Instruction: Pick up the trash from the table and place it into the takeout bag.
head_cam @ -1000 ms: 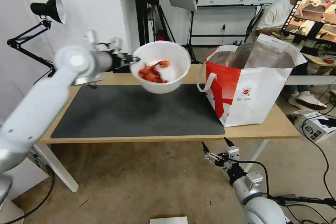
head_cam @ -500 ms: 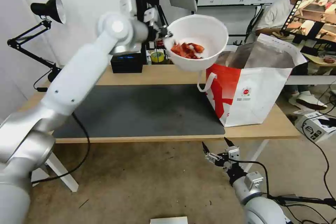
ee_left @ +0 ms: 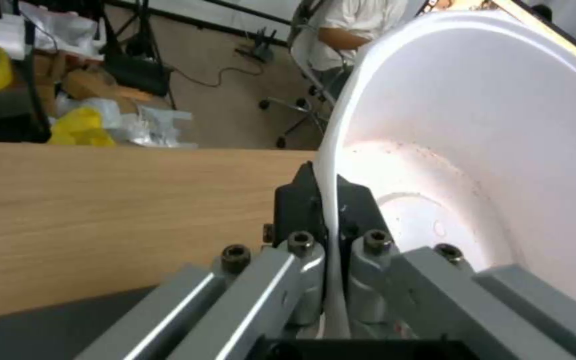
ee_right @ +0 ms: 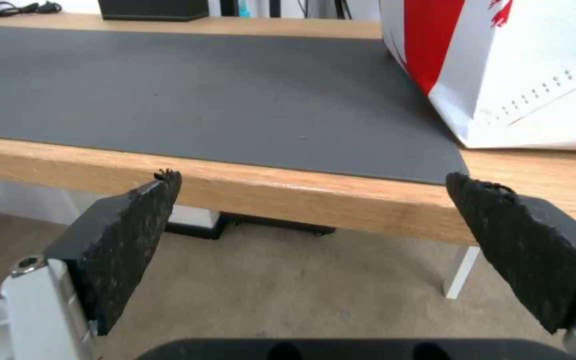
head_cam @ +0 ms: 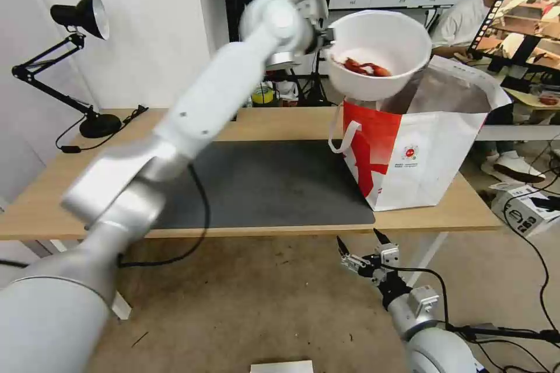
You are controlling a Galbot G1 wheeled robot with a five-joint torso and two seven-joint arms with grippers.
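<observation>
The mat on the table lies bare. The left gripper pinches the bowl rim, holding it over the takeout bag; dropping it in is what's left. The right gripper waits spread wide below the table edge.

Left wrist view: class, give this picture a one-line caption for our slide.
Left pincer shut on the rim of the white bowl, held above the light-wood table.

Dark grey mat bare, free passage across it. Takeout bag blocks table's right end; white bowl hangs over its open mouth.
</observation>
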